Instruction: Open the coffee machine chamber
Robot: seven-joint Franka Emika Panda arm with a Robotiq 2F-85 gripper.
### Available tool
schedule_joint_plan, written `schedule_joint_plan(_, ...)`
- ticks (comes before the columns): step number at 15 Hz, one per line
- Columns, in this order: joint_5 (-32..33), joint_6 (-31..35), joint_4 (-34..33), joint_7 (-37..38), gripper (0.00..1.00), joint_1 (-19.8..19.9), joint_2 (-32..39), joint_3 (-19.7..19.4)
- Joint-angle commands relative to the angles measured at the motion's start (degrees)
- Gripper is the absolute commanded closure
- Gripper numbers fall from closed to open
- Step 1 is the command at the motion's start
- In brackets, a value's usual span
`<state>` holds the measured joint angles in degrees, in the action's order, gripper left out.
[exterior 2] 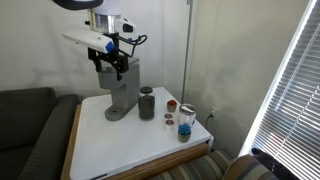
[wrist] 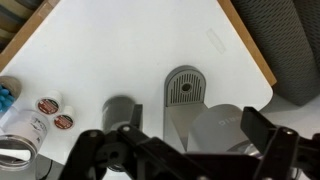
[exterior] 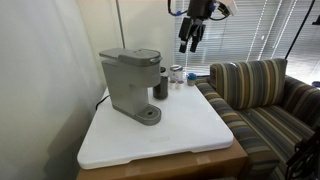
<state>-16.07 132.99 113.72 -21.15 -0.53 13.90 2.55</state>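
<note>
The grey coffee machine (exterior: 128,82) stands on the white table in both exterior views (exterior 2: 121,92). Its chamber lid (exterior: 131,55) is down. In the wrist view I look down on the rounded grey chamber top (wrist: 215,125) and the round drip base (wrist: 184,88). My gripper (exterior: 187,38) hangs open and empty to the side of the machine's head (exterior 2: 111,62). In the wrist view its two dark fingers (wrist: 185,150) spread to either side of the drip base, apart from it.
A dark cylindrical jar (exterior: 161,84) stands beside the machine (wrist: 120,110). Coffee pods (wrist: 47,104) and a glass jar (exterior 2: 186,122) sit further along the table (exterior: 160,135). A striped couch (exterior: 265,95) borders the table. Window blinds (exterior 2: 295,90) are nearby.
</note>
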Motion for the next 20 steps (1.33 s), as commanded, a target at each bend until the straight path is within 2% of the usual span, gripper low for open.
schedule_joint_plan(1, 0.4, -0.1, -0.2, 0.3, 0.0, 0.9, 0.0, 1.0)
schedule_joint_plan(8, 9.7, 3.2, -1.3, 11.4, 0.0, -3.3, 2.6, 1.1)
schedule_joint_plan(13, 10.4, 3.1, -2.2, 12.7, 0.0, -4.1, 4.9, 2.5)
schedule_joint_plan(14, 10.4, 3.0, -2.4, 12.3, 0.05, -4.1, 5.3, 2.7)
schedule_joint_plan(15, 10.3, 3.1, -2.6, 12.1, 0.26, -4.1, 5.7, 2.9)
schedule_joint_plan(17, 10.5, 3.0, -3.4, 11.7, 0.3, -4.0, 6.6, 3.1)
schedule_joint_plan(20, 10.3, 3.8, -4.4, 10.7, 0.52, -4.0, 7.6, 3.6)
